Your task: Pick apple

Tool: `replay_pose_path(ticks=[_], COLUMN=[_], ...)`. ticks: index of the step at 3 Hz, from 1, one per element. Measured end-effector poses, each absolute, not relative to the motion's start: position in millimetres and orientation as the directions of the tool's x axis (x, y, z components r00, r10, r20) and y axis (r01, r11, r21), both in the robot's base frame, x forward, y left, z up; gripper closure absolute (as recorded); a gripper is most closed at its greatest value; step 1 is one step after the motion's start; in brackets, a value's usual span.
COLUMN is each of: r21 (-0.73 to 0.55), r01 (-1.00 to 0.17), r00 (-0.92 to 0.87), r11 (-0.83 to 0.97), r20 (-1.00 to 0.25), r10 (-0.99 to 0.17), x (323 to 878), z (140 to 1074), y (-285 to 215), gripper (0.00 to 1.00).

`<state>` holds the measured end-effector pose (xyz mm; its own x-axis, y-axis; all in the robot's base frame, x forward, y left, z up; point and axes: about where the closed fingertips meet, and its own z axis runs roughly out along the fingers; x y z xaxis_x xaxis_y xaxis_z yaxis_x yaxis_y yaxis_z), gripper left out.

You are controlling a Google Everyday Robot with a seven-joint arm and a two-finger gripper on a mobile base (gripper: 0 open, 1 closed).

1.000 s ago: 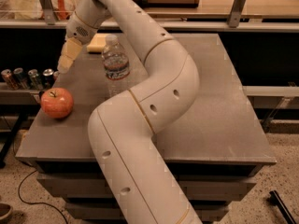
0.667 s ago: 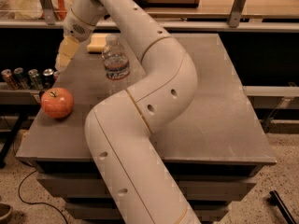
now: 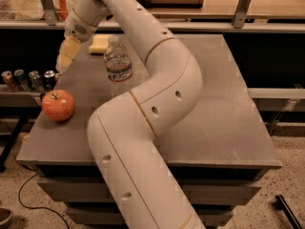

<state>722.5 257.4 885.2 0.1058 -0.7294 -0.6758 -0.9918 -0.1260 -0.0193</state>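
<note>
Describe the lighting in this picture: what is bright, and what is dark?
Camera view: warm, even indoor light; the white arm is brightest; the clear bottle glints; the background behind the table is dark; the hand, lit pale yellow, hangs by the table's far left edge, apart from the apple.

1. No word, number or sign can be read anywhere.
2. The bottle [image 3: 117, 61] on the table [image 3: 228, 104] has a label band, but its print cannot be read.
3. The cans [image 3: 28, 79] left of the table show markings that cannot be read.
4. The gripper [image 3: 64, 57] hangs at the table's far left edge, near the cans; no legible mark on it.
</note>
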Motion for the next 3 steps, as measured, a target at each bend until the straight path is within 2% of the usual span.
replay_pose_path(ticks=[3], r21=[-0.060], r01=[-0.993], r00=[0.111], r11=[-0.098], r20=[-0.712], r10=[-0.693], x=[725], z=[914], y=[241], gripper=[0.00])
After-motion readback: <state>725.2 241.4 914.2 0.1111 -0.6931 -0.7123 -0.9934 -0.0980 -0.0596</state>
